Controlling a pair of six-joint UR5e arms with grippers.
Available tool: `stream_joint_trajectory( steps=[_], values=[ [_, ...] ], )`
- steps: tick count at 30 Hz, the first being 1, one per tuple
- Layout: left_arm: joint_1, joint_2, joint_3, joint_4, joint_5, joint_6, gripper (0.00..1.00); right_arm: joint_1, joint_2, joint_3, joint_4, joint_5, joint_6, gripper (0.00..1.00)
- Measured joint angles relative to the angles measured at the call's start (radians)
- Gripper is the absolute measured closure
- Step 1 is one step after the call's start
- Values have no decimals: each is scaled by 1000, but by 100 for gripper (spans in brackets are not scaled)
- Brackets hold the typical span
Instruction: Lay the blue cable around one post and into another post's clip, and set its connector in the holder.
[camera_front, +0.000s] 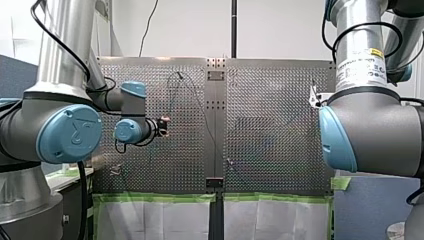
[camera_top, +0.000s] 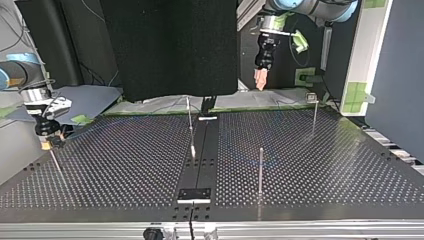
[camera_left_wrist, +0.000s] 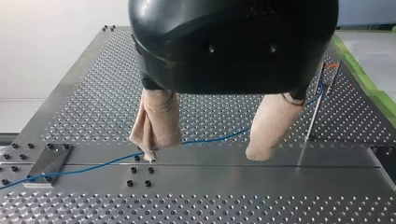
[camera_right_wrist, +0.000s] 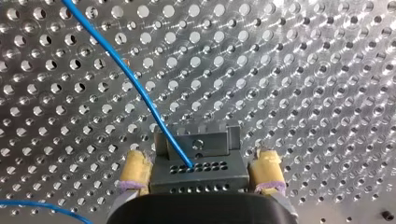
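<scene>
Blue cable enters connector between right fingers; arm label illegible.

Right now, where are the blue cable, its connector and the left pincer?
blue cable (camera_right_wrist: 137, 88), right wrist view, mid-run.
connector (camera_right_wrist: 198, 175), right wrist view, its holed face.
left pincer (camera_left_wrist: 203, 155), left wrist view, midway between fingertips.

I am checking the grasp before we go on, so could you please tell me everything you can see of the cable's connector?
The connector is a small dark grey block with two rows of small holes and a round recess above them. The blue cable enters the upper row. The block sits between the yellow pads of my right gripper, which touch its two sides, over the perforated table.
</scene>
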Motion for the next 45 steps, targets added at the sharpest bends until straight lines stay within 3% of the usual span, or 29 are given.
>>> stream_joint_trajectory(
  steps=[45],
  values=[
    [7, 0, 0, -3, 1, 0, 0, 3, 1, 1, -1, -88, -4, 0]
  ],
)
